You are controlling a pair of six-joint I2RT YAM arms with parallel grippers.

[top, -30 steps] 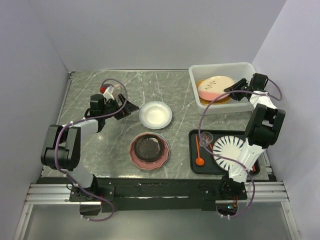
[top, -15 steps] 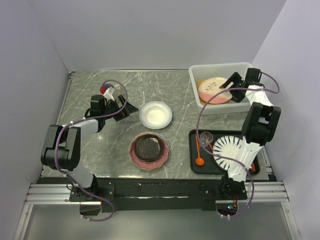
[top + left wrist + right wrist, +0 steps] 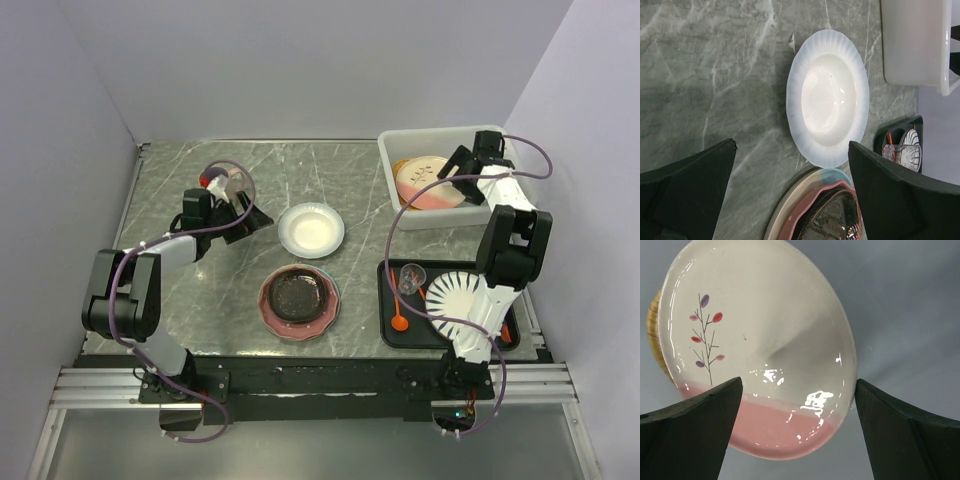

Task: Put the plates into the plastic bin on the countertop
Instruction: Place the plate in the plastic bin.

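The plastic bin (image 3: 440,140) stands at the back right of the countertop (image 3: 200,300). Inside it a pink-and-cream floral plate (image 3: 428,182) (image 3: 755,340) lies on an orange plate (image 3: 400,168) (image 3: 654,325). My right gripper (image 3: 452,168) (image 3: 799,382) hovers open just above the floral plate's pink edge, touching nothing. A plain white plate (image 3: 311,229) (image 3: 827,97) rests mid-counter. In front of it a black speckled plate (image 3: 298,298) sits stacked on a pink plate and a cream one (image 3: 805,200). My left gripper (image 3: 256,216) (image 3: 792,145) is open, low beside the white plate.
A black tray (image 3: 390,335) at the front right holds a white plate with black radial stripes (image 3: 455,295), a clear glass (image 3: 410,277) and an orange spoon (image 3: 398,305). Walls close in the back and both sides.
My right gripper has opened and let go of the floral plate, which now lies flatter in the bin. The right wrist turned over the bin. The left arm stayed put.
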